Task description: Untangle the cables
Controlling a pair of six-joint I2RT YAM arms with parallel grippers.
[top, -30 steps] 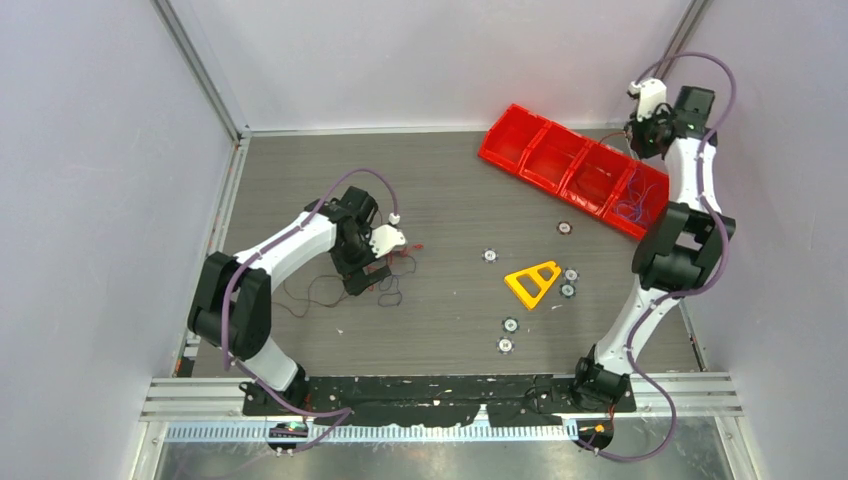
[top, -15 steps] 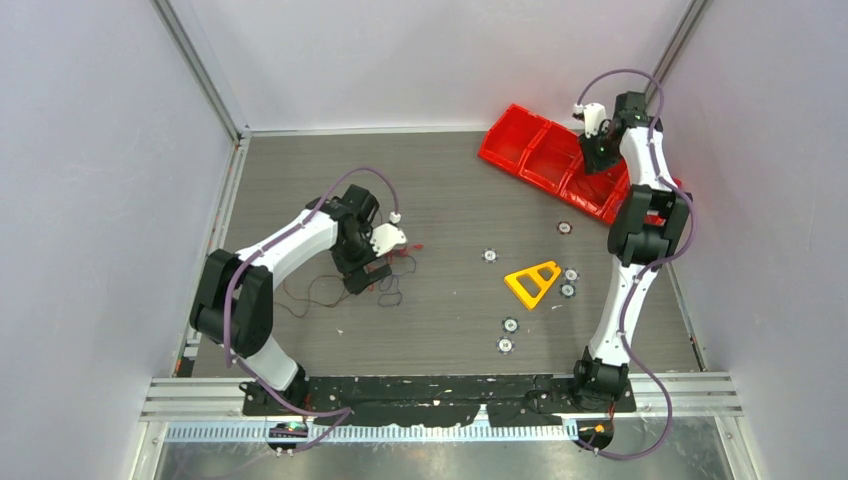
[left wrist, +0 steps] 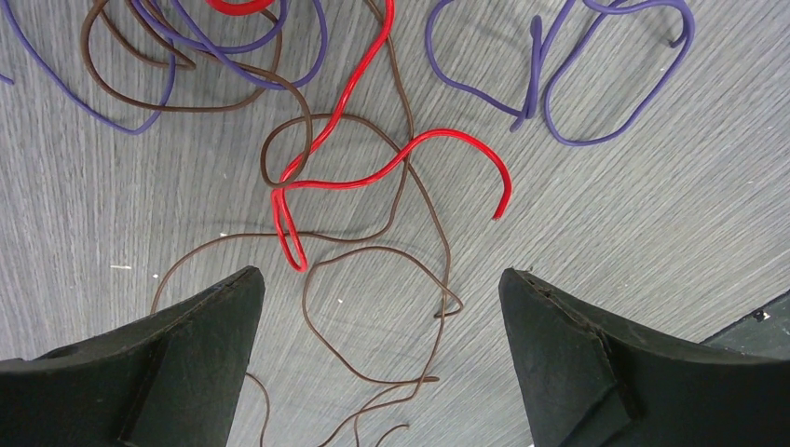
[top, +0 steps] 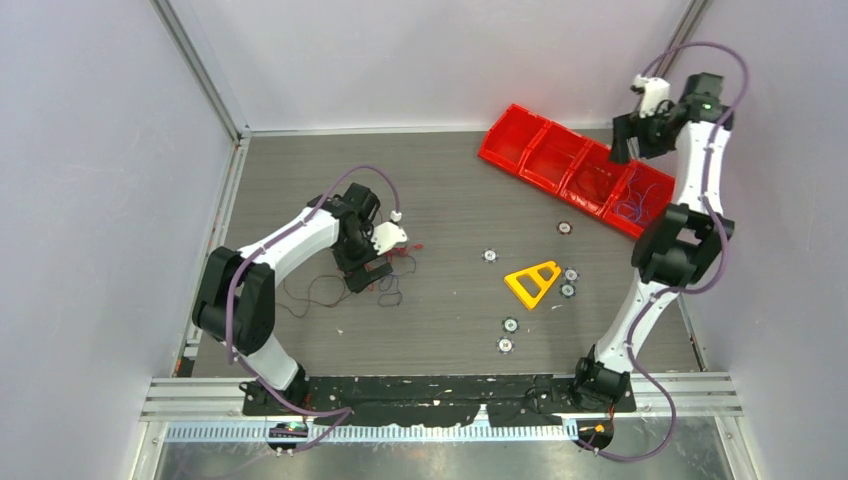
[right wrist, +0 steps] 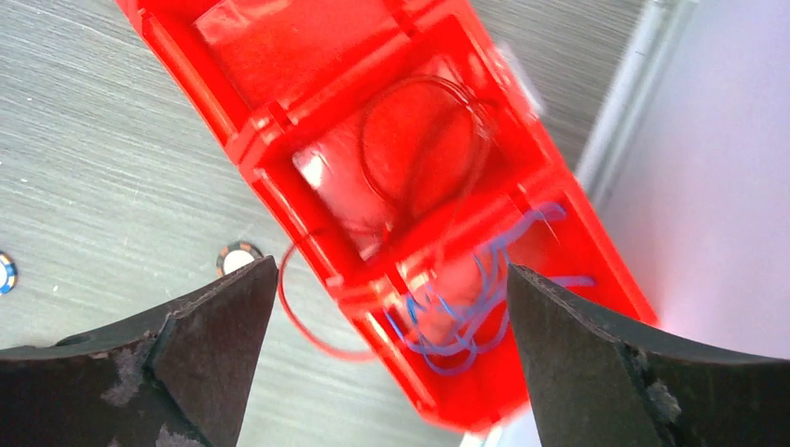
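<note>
The cables lie as a loose tangle on the grey table. In the left wrist view a red cable (left wrist: 373, 177), a thin brown cable (left wrist: 373, 307) and purple cables (left wrist: 559, 93) cross one another. My left gripper (left wrist: 380, 273) hangs open just over the brown loops, holding nothing; from above it (top: 365, 272) sits over the clump (top: 392, 285). My right gripper (right wrist: 391, 265) is open and empty above the red bin tray (right wrist: 279, 121). One compartment holds a thin red cable (right wrist: 419, 140) that loops out over the wall. The end one holds blue cables (right wrist: 475, 307).
The red bin tray (top: 530, 150) lies slanted at the back right, against the right wall. A yellow triangle piece (top: 532, 282) and several small round discs (top: 490, 255) are scattered mid-table. A dark wire (top: 310, 295) trails left of the clump.
My right gripper went from shut to open. Its arm swung left over the bins and back to the right. The left arm stayed still.
</note>
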